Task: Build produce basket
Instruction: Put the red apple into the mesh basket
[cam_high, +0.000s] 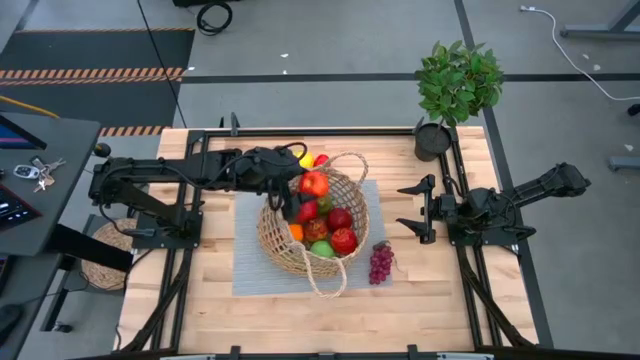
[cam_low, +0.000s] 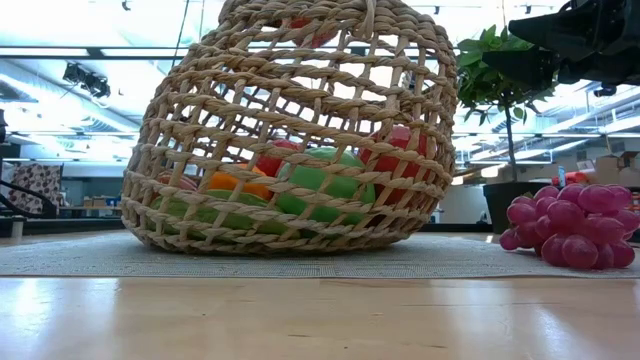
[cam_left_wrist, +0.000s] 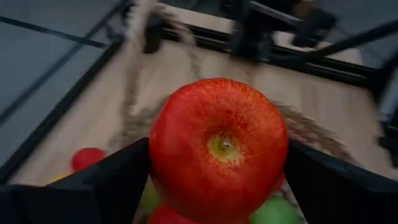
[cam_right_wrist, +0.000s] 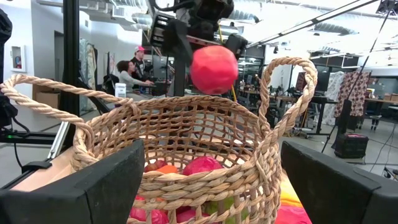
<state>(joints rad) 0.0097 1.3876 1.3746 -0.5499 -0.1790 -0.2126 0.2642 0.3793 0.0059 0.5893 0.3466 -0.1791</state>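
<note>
Filling my left wrist view is a red apple (cam_left_wrist: 219, 149), pinched between the two dark fingers of the left end effector (cam_high: 306, 186), which stands wide enough to span the fruit. From above I see that end effector holding the apple over the far-left rim of the basket (cam_high: 272, 240), clear of the produce below. That basket sits on a grey mat (cam_high: 247, 275) in the middle of the wooden surface (cam_high: 420, 300), its looped handles at the far and near sides. Inside it I count more red apples (cam_high: 343, 240), a green apple (cam_high: 322, 249) and an orange piece (cam_high: 296, 232). A yellow lemon (cam_high: 306, 160) and a small red piece (cam_high: 321, 159) lie on the surface just beyond the far rim. Purple grapes (cam_high: 381, 263) rest at the mat's right edge, just beside the basket and outside it. My right end effector (cam_high: 417, 210) waits well to the right of the basket, fingers spread wide and holding nothing. A potted plant (cam_high: 455, 85) stands at the far right corner. Through the right wrist view I see people (cam_right_wrist: 132, 70) seated in the room beyond.
</note>
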